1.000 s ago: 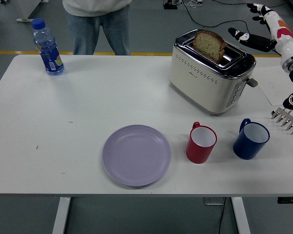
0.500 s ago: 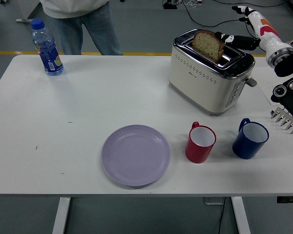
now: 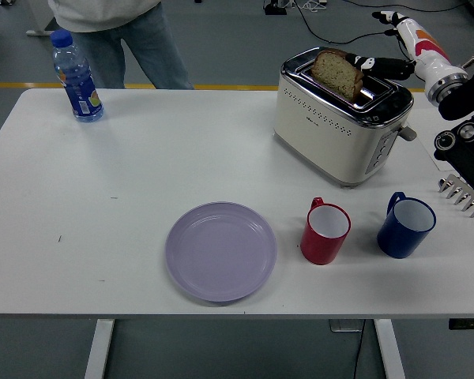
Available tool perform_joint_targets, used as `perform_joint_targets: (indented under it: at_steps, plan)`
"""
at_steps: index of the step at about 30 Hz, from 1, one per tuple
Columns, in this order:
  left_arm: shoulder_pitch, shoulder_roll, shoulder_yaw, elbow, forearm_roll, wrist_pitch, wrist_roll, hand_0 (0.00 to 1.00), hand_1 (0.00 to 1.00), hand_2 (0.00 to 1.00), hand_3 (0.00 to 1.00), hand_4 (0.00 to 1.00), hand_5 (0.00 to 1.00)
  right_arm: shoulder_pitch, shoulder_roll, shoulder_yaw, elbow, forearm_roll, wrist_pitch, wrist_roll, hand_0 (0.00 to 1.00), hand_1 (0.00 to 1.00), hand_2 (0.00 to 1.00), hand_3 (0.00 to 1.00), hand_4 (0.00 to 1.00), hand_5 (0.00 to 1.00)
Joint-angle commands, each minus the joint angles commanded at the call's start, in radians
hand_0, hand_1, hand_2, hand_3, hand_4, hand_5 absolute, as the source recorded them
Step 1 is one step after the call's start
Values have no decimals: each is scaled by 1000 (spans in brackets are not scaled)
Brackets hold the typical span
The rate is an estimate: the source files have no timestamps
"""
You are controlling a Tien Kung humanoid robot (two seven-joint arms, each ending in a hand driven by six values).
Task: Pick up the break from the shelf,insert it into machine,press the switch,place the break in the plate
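Reaching in from the right, my right robot hand (image 3: 383,47) has closed the gap it had a second ago and now sits at the far end of the bread slice (image 3: 337,73); the fingers (image 3: 377,65) look spread rather than pinching, and I cannot tell whether they touch the crust; the slice stands up in the toaster (image 3: 340,118) slot, not moved since then; I judge toasting done and the lift-out next, toward the purple plate (image 3: 220,251) well apart on the worktop (image 3: 142,174); my left robot hand is out of view.
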Motion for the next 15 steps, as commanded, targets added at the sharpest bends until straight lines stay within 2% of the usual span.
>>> perform_joint_targets:
  at_steps: [15]
  plan:
    - [1, 1, -9, 0, 16, -1, 3, 694, 717, 700, 576, 312, 819, 58, 48, -55, -78, 11, 11, 26, 868, 820, 852, 881, 873, 487]
